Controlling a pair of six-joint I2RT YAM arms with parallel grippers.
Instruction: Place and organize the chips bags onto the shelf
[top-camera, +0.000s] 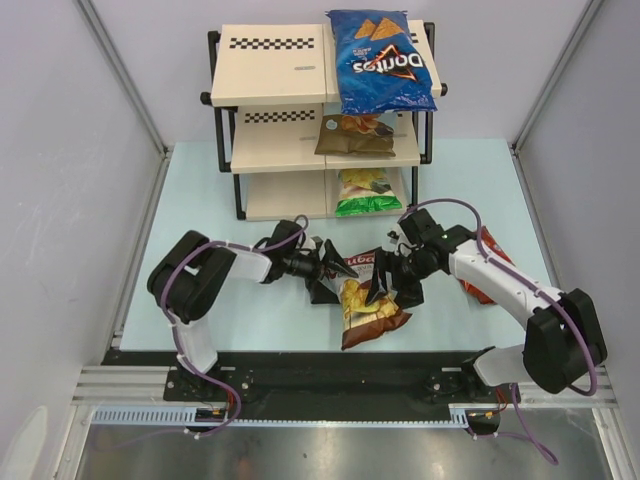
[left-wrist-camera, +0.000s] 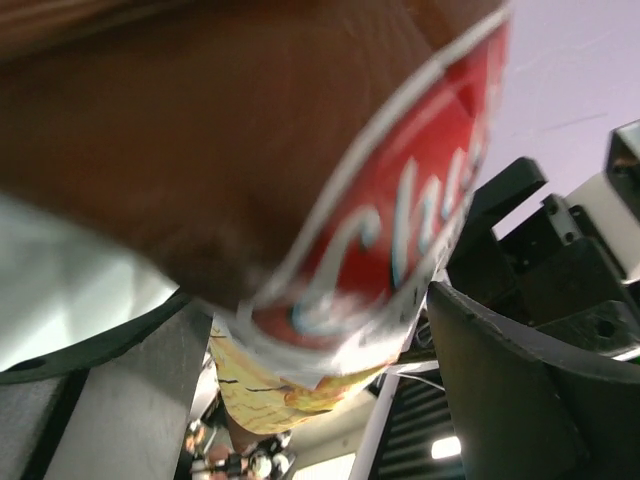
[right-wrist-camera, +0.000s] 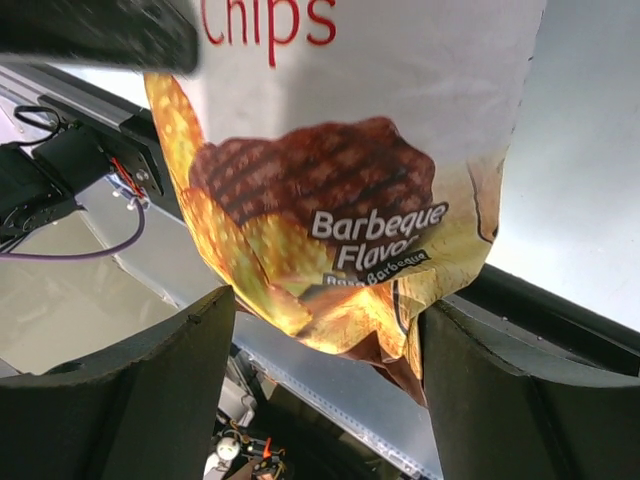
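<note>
The small dark brown-red Chuba chips bag (top-camera: 368, 305) lies on the table between my two grippers. My left gripper (top-camera: 335, 270) stands open at its upper left edge. In the left wrist view the bag's red logo (left-wrist-camera: 380, 230) fills the frame between the spread fingers (left-wrist-camera: 500, 390). My right gripper (top-camera: 385, 283) is open at the bag's upper right. In the right wrist view the barbecue bag (right-wrist-camera: 340, 180) sits between wide-apart fingers (right-wrist-camera: 150, 390). A red Doritos bag (top-camera: 478, 290) lies under the right arm. The shelf (top-camera: 270, 65) stands at the back.
A blue Doritos bag (top-camera: 380, 60) lies on the shelf's top tier at the right. A pale blue-and-brown bag (top-camera: 355, 135) sits on the middle tier, and a green-white bag (top-camera: 368, 192) on the bottom tier. The left half of each tier is bare. Grey walls enclose the table.
</note>
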